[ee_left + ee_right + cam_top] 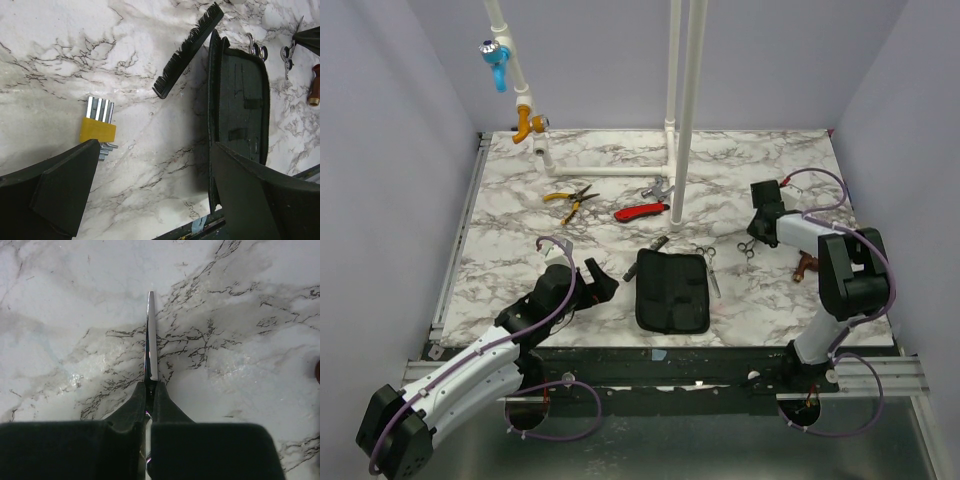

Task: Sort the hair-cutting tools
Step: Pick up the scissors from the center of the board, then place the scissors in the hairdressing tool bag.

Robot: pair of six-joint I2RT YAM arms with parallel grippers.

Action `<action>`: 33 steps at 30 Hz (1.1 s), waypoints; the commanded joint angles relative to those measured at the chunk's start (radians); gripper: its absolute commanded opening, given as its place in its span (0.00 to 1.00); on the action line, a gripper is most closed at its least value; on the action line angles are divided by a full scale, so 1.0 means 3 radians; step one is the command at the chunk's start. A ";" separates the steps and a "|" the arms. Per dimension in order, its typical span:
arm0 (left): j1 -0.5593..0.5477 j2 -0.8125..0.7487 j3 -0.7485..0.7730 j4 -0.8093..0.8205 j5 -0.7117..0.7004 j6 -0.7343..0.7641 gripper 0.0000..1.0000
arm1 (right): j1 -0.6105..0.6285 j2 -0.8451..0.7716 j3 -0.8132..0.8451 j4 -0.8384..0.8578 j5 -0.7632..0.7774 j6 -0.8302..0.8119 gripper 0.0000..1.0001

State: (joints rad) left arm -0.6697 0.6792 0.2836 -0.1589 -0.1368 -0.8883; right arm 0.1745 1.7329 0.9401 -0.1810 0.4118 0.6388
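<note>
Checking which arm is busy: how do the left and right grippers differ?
The left gripper stands wide open and empty; the right gripper is shut on silver scissors. The left gripper hangs left of the black case, the right gripper to its right. Both face the marble table.

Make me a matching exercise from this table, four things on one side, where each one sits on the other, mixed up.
Things: 1 open black zip case; 2 long narrow black comb; 3 small silver metal scissors; 4 yellow-handled pliers.
Places: A clamped in the shut right gripper; B far side, by the white pipe frame; C near-middle of the marble table; D loose beside the case, toward the left arm.
Pairs: 1-C, 2-D, 3-A, 4-B.
</note>
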 commanded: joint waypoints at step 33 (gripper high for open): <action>-0.0144 0.1148 0.0542 0.0514 0.0848 0.0195 0.86 | 0.2580 -0.1898 -0.0864 -0.0994 -0.0220 0.0600 0.01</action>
State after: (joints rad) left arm -0.6827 0.9527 0.3927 -0.0662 0.0391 -0.8539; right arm 0.9230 1.1267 0.6926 -0.5018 0.3027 0.7715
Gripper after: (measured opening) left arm 0.877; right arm 0.028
